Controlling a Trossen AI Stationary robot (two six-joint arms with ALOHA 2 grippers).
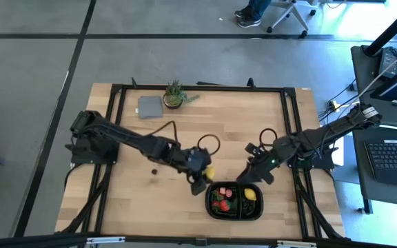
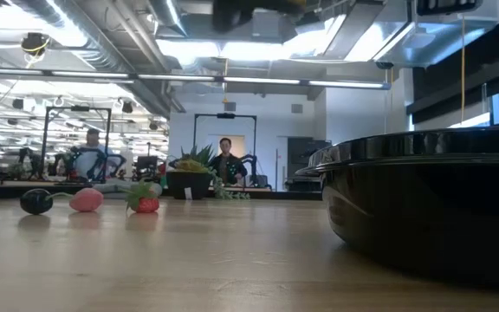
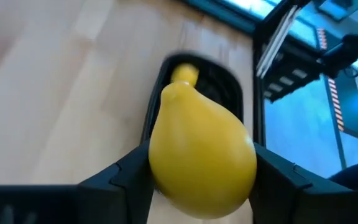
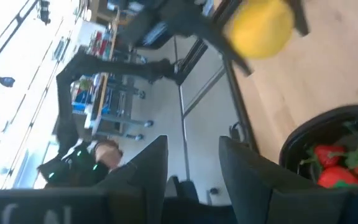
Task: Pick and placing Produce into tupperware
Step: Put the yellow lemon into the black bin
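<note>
My left gripper (image 1: 202, 178) is shut on a yellow lemon (image 1: 209, 172), just off the far-left corner of the black tray (image 1: 234, 213). The tray stands near the table's near edge and holds red strawberries (image 1: 219, 202) and a second lemon (image 1: 251, 195). My right gripper (image 1: 249, 176) hovers open by the tray's far edge, touching nothing; its fingers stand apart in the right wrist view (image 4: 191, 180). That view also shows the held lemon (image 4: 260, 28) and the strawberries (image 4: 337, 165). A dark cherry (image 2: 35, 201), a pink bit (image 2: 86, 200) and a strawberry (image 2: 145, 203) lie on the table. My left gripper pinches the lemon across its rounded body (image 3: 166, 168), one finger (image 3: 126, 177) on each side. The lemon's pointed tip (image 3: 173, 92) faces away from the wrist, toward the tray (image 3: 229, 93). The lemon is lifted clear of the table.
A grey square cloth (image 1: 149, 106) and a small green potted plant (image 1: 175, 94) sit near the table's far edge. Loose fruit (image 1: 154, 171) lies left of the left gripper. Bare wood stretches across the table's left and middle. People show in the room beyond the table.
</note>
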